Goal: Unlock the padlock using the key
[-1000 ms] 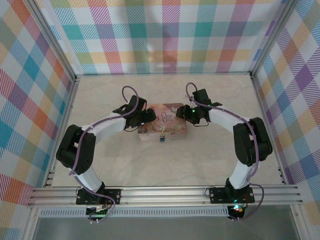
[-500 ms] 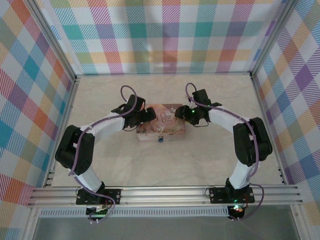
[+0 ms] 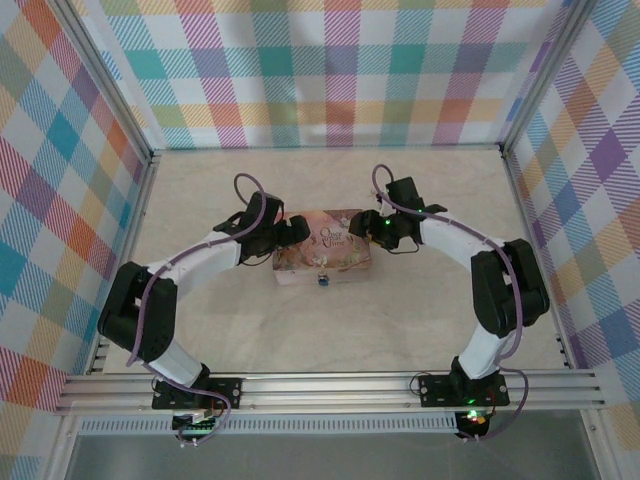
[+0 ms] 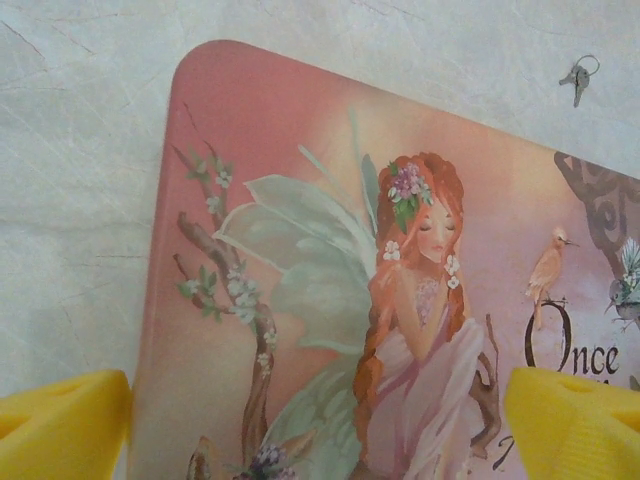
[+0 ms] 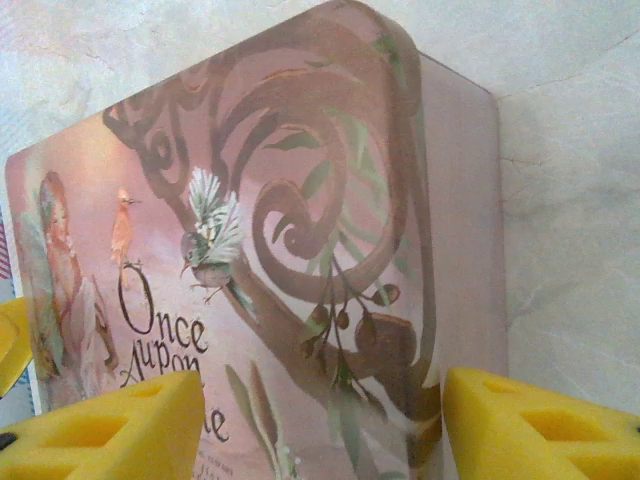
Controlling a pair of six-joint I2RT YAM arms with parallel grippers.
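While both pincers hover at the pink tin [image 3: 335,255], my left pincer [image 4: 318,425] is spread wide, gripping nothing, lid below it. Right pincer [image 5: 325,425] is also apart over the tin's corner, nothing held. Padlock [image 3: 322,279] sits on the tin's near wall, between the two, back toward my bases. Key [image 4: 577,78] lies on the table [image 4: 70,150], ahead-right of left pincer.
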